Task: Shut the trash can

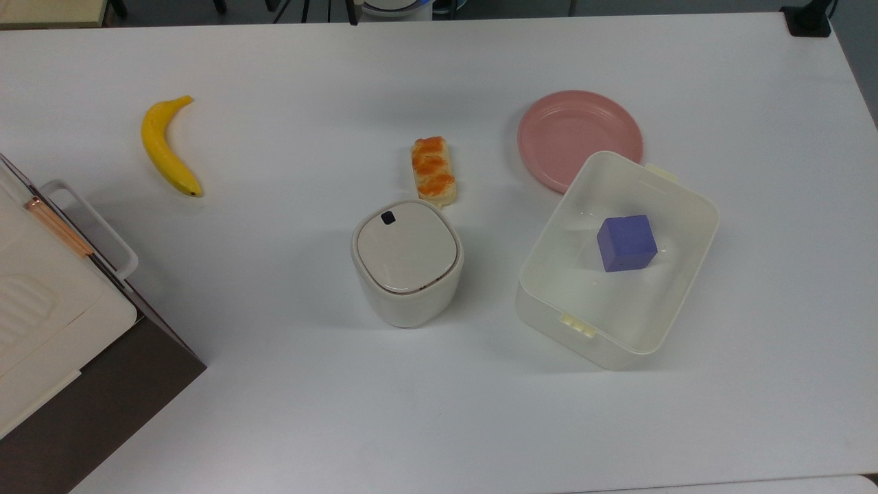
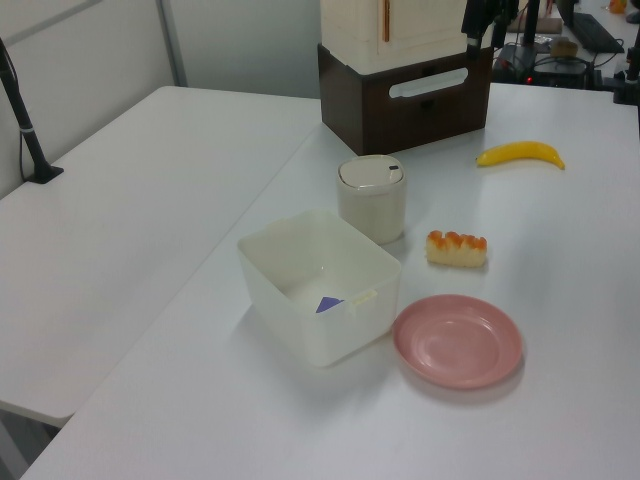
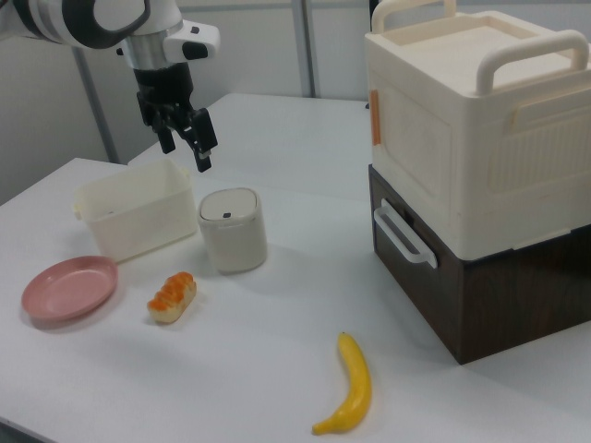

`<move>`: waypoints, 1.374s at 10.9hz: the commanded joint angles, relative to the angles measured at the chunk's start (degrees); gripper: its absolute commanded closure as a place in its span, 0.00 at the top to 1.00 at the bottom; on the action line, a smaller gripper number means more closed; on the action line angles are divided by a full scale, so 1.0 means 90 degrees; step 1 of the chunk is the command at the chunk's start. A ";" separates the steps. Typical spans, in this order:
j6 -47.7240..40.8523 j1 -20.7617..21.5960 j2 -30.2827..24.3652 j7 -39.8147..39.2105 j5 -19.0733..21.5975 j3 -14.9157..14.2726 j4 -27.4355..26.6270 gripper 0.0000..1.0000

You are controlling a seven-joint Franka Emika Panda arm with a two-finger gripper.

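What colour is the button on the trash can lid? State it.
Black, on the cream-white trash can; clearest in the top view.
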 commanded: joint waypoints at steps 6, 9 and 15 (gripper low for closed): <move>-0.0266 -0.0033 -0.0067 -0.0761 -0.0045 0.0006 -0.0104 1.00; -0.0265 -0.0452 -0.0047 -0.0732 -0.0064 0.0541 -0.0104 1.00; -0.0256 0.0240 -0.0027 -0.0399 -0.0113 -0.0033 -0.0104 1.00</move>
